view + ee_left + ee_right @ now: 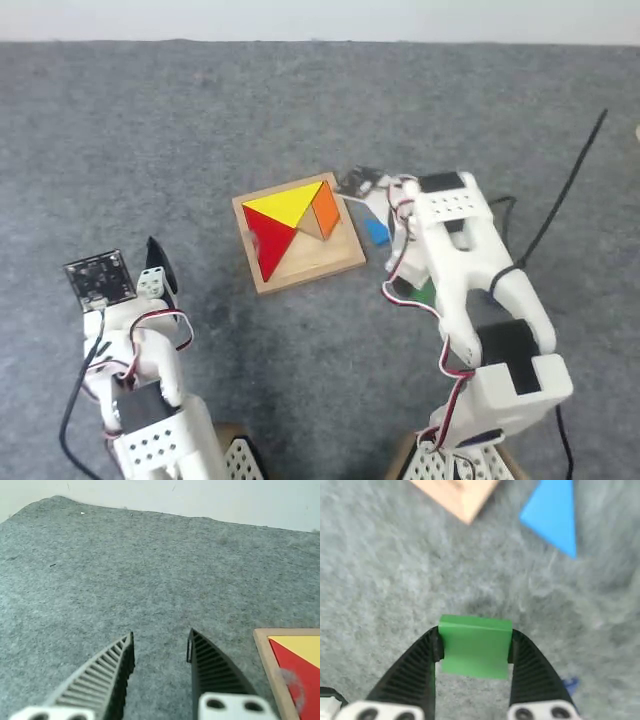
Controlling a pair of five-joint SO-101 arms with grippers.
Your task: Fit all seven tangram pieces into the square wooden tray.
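The square wooden tray (322, 262) lies mid-table and holds a yellow piece (283, 205), a red piece (268, 241) and an orange piece (326, 209). A blue triangle (377, 231) lies on the felt by the tray's right edge, also seen as the blue triangle (552, 515). My right gripper (475, 635) is shut on a green piece (476, 647), low over the felt just right of the tray's near corner (457, 495); the green piece (426, 293) peeks out under that arm. My left gripper (160, 640) stands open with nothing in it, left of the tray (265, 655).
Grey felt covers the whole table. The right arm's dark wrist camera board shows beyond the tray's right corner. A small blue scrap (570, 684) sits near my right fingers. The right arm's cable (560, 200) trails off to the right.
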